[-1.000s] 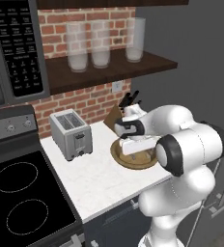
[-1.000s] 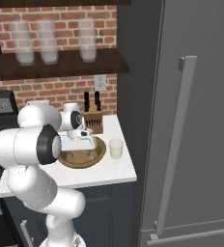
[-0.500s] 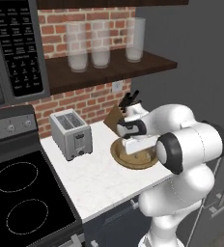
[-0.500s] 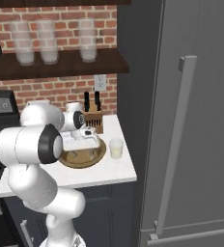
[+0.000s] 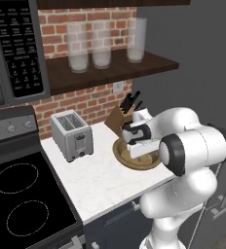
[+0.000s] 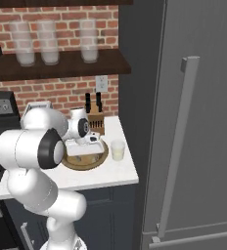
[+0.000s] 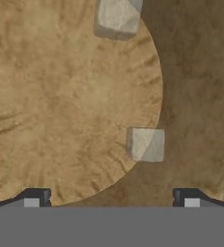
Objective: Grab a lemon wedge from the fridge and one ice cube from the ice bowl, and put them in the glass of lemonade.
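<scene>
gripper: gripper (image 7: 111, 202) spread wide, its tips at the lower left and lower right of the hand view, nothing between them.
ice cube: ice cube (image 7: 145, 144) just above the tips, right of centre; squarish, no clear long axis; a second cube (image 7: 117, 18) at the top edge.
ice bowl: ice bowl (image 5: 121, 156) on the tabletop (image 5: 93, 180), under the hand.
glass of lemonade: glass of lemonade (image 6: 117, 150) upright beside the bowl in the right base view; the arm hides it in the left.
fridge: fridge (image 6: 203, 122) shut, right half of the right base view.
change: the hand sits slightly lower over the bowl than half a second ago.
</scene>
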Motion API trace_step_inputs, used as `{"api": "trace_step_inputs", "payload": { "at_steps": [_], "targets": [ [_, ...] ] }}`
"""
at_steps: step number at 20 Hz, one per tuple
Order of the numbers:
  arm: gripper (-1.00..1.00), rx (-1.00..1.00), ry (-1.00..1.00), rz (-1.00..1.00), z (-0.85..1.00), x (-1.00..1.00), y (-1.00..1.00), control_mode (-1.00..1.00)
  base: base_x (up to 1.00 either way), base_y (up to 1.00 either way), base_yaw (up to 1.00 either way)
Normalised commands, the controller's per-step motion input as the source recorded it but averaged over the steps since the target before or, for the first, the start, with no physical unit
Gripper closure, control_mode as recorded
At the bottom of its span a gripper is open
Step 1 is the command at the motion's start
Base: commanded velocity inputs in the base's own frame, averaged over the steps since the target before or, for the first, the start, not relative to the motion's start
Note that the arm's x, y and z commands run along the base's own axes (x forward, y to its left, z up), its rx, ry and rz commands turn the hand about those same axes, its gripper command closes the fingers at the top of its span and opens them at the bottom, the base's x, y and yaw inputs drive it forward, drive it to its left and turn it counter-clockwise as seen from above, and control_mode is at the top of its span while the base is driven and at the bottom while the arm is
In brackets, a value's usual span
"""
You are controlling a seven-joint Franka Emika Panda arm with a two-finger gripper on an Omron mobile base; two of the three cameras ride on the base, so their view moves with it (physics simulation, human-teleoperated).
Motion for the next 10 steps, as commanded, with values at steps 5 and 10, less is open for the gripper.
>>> {"api": "trace_step_inputs", "payload": {
  "at_steps": [5,10],
  "targets": [
    [-1.0,0.0,-0.01,0.04,0.0,0.0,0.0,-1.0,0.0,0.0,0.0],
    [-1.0,0.0,-0.01,0.03,0.0,0.0,0.02,-1.0,0.0,0.0,0.0]
  ]
}}
